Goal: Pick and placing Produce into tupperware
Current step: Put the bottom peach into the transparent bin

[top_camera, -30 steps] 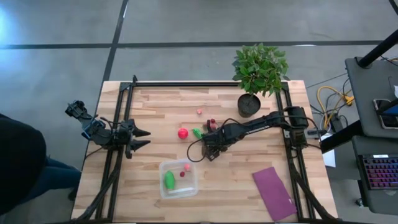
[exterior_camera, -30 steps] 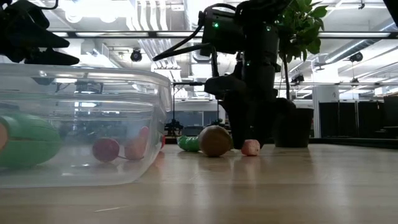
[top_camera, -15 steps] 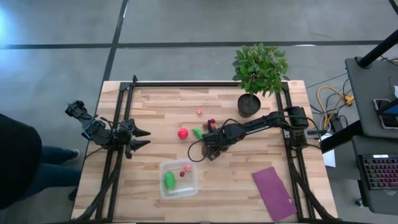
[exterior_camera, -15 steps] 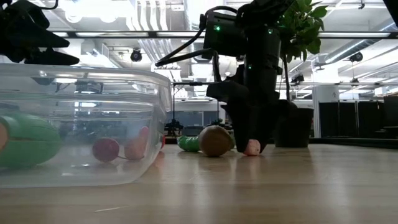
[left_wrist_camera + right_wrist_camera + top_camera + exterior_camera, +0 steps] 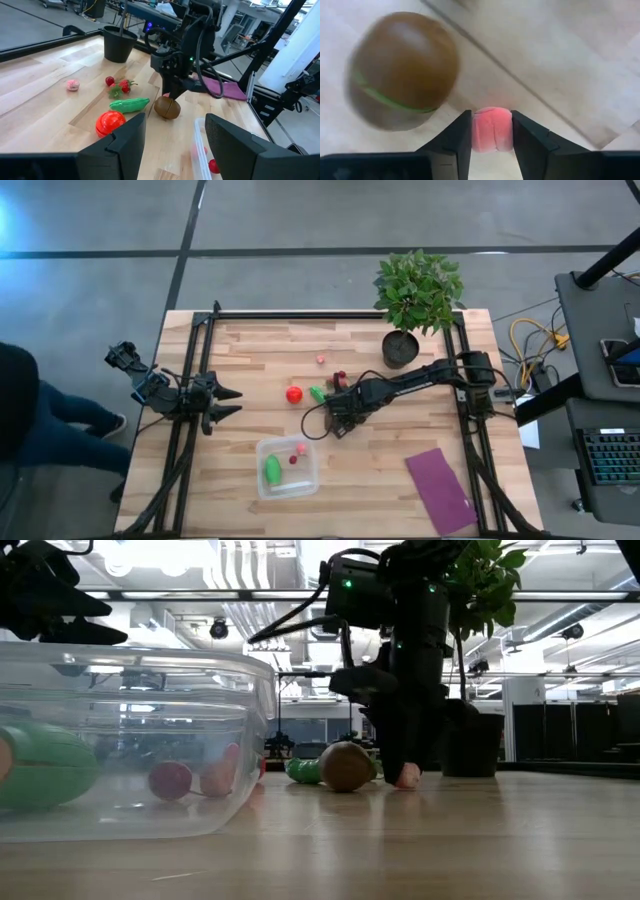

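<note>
Right now the right gripper (image 5: 491, 131) is down at the middle of the wooden worktop (image 5: 380, 465), its two dark fingers (image 5: 456, 139) pinching a small pink piece (image 5: 491, 129) from both sides. That piece is soft-looking, rounded and faintly creased down its middle, and it sits low against the boards. Just beside it lies the brown oval (image 5: 402, 70), smooth and matte, with a thin green seam running around its girth; in the low view it stands a little taller than the pink bit and just in front of the green piece.

Over by the left arm's view, the green oblong piece (image 5: 129, 104) lies flat with its long axis pointing from the red ball (image 5: 110, 123) toward the brown oval. The red ball is glossy and ridged like a tomato. Farther off are a strawberry-like red bit with green leaves (image 5: 123, 87) and a lone pink bit (image 5: 73, 85).

The tupperware (image 5: 288, 467) sits near the worktop's front edge, clear plastic, squarish with rounded corners. Inside it a second green oblong piece (image 5: 272, 469) lies lengthwise along one wall, with small red bits (image 5: 300, 450) beside it.

The left gripper (image 5: 228, 402) waits at the worktop's left side, fingers spread and holding nothing. I can read no writing anywhere.
</note>
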{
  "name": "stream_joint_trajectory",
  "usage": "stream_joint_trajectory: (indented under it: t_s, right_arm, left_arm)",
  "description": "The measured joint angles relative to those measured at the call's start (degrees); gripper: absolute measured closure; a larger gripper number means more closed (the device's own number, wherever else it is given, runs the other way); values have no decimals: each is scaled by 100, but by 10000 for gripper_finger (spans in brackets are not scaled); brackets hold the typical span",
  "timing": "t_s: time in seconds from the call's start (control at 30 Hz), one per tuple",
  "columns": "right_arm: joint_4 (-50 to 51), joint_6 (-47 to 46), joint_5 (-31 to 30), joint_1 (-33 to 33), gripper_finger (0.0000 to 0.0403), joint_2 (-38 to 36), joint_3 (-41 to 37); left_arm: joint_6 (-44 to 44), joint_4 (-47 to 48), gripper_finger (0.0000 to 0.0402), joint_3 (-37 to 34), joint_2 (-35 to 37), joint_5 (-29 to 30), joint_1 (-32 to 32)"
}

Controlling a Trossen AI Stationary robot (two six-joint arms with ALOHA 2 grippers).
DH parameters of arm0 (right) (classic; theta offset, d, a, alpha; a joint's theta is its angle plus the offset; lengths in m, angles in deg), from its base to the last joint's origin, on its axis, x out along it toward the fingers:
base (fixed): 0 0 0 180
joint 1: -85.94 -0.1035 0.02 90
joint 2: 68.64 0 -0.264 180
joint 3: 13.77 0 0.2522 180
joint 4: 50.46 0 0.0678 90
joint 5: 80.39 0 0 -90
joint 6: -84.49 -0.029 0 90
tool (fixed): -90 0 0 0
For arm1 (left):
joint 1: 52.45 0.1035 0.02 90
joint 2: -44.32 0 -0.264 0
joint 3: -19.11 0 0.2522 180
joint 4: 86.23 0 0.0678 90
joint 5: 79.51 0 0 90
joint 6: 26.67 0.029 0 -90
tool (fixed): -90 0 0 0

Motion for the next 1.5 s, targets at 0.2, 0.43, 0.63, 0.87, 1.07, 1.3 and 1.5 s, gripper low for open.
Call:
stream_joint_trajectory:
  t_s: [0.2, 0.43, 0.63, 0.87, 1.07, 1.3, 1.5]
  right_arm:
    - [802, 23, 294, -40, 287, 0, 941]
    - [3745, 347, 227, -42, 287, -11, 3278]
    - [4104, 55, 396, -59, 287, -22, 4776]
    - [3316, 68, 757, -335, 287, 819, 5789]
    - [2367, 133, 1283, -744, 287, 1176, 5778]
    - [2143, 14, 954, -927, 286, 1481, 5596]
    - [1630, 402, 1197, -914, 286, 2303, 5693]
  left_arm:
    - [-2, 0, 210, 0, -7, 1, -2]
    - [-1, 0, 210, 0, 1, 1, 0]
    - [0, 0, 210, 0, -2, 1, 0]
    - [-1, 1, 210, 0, 0, -1, 2]
    - [0, 2, 210, 2, -20, -1, 2]
    - [0, -5, 210, 3, -35, -12, 2]
    - [0, 3, 210, 4, -35, -19, 2]
